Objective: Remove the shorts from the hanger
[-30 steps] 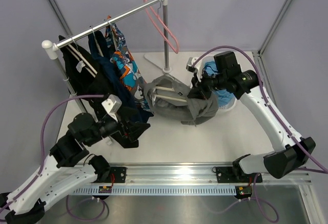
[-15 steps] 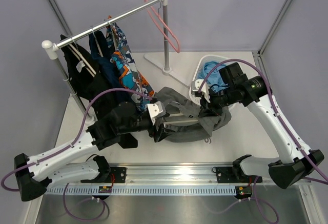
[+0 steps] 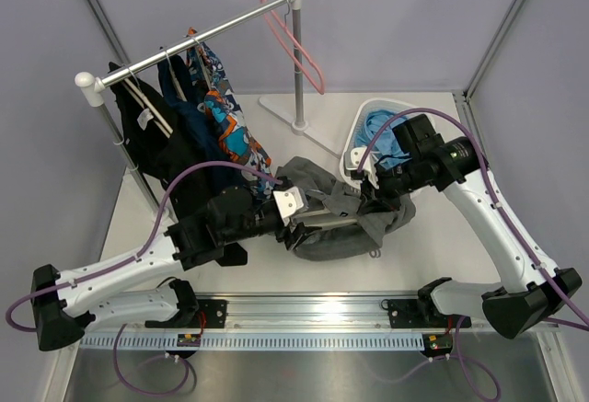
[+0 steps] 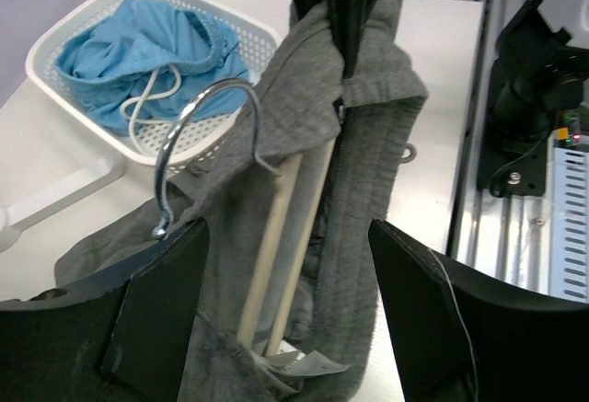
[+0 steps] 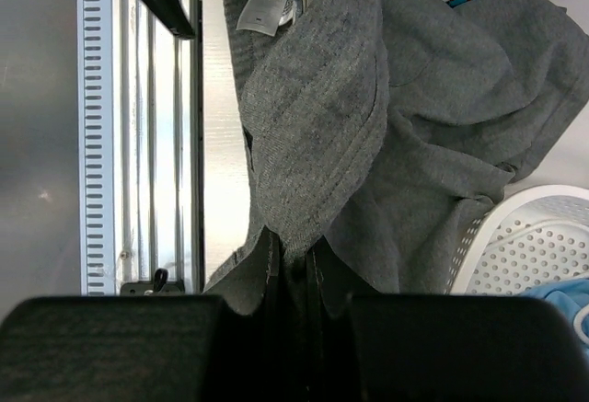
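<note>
Mid-grey shorts point(image 3: 336, 232) hang on a wooden hanger point(image 4: 281, 236) with a metal hook point(image 4: 184, 135), slung low over the table between both arms. My right gripper point(image 3: 368, 190) is shut on a fold of the grey cloth point(image 5: 368, 126), pinched between its jaws point(image 5: 294, 264). My left gripper point(image 4: 288, 227) stands open, one finger on each side of the hanger's bars and the cloth, with gaps on both sides. Light blue shorts point(image 4: 138, 43) with a white drawstring lie in the white basket point(image 4: 55, 43).
A clothes rack point(image 3: 184, 43) at the back left carries black and orange-and-blue patterned clothes point(image 3: 225, 126) and an empty pink hanger point(image 3: 299, 48). Its upright and foot point(image 3: 296, 108) stand beside the basket point(image 3: 368, 108). A metal rail point(image 3: 313, 315) runs along the near edge.
My left arm swung from the rack across to the grey shorts and its jaws narrowed a little around the hanger. The right gripper pulled the shorts rightward and nearer, still shut on them.
</note>
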You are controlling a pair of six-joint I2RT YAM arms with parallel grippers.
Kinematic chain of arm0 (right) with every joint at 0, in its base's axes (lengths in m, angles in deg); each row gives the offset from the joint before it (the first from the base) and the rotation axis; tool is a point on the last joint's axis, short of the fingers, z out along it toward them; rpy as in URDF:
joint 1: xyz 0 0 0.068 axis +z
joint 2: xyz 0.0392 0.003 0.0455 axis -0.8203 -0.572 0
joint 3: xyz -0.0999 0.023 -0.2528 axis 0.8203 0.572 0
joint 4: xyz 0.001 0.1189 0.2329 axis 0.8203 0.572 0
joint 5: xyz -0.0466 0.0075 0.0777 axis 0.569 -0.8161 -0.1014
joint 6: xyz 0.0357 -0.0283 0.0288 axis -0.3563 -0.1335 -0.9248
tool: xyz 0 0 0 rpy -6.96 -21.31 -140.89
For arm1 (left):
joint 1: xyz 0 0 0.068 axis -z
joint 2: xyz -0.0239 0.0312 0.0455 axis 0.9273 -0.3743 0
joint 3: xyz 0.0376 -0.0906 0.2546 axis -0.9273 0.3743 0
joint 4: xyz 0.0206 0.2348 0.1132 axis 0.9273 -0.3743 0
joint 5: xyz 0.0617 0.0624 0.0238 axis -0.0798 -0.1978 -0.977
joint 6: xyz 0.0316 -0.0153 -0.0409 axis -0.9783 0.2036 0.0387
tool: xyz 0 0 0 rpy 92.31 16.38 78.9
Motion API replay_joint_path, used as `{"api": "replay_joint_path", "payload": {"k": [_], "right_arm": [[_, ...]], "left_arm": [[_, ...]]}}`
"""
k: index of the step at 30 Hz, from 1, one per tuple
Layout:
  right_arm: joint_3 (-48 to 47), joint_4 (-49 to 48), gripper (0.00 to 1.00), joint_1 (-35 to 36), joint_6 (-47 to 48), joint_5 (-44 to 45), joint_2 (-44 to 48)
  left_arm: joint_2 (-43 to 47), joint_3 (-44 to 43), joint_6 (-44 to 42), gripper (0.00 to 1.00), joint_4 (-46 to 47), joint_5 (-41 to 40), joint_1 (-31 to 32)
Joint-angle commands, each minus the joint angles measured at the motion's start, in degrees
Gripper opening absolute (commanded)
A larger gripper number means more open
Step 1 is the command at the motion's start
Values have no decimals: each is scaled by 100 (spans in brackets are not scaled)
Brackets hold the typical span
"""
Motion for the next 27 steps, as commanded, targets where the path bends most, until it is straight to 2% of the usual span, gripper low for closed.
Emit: {"api": "replay_joint_path", "payload": {"k": [1,5,6,7,11,17,19,24,25,27], "right_arm": [[-249,84,0,-1,192,-470,189],[-355,172,0,-1,209,-575,189],[-389,199,0,-1,236,-645,172],[-416,199,0,-1,192,-672,172],[-478,164,0,8,122,-681,110],[-785,295,0,-1,34,-1084,-100],[-882,339,0,8,-1,-1173,-214],[-1058,462,0,-1,25,-1358,-452],[-1067,454,0,8,25,-1358,-470],[-1049,306,4,-1,-141,-1244,-540]], "left_arm": [[-45,97,-186,73,503,-392,14],[-151,203,-186,64,494,-479,22],[-212,220,-186,60,511,-506,22],[-221,247,-195,50,520,-532,22],[-274,308,-160,37,582,-524,22],[-344,370,-125,38,424,-410,31],[-336,387,-89,35,406,-366,31],[-301,405,-45,9,292,-365,57],[-283,414,-10,0,292,-374,57],[-143,431,112,0,161,-427,57]]}}
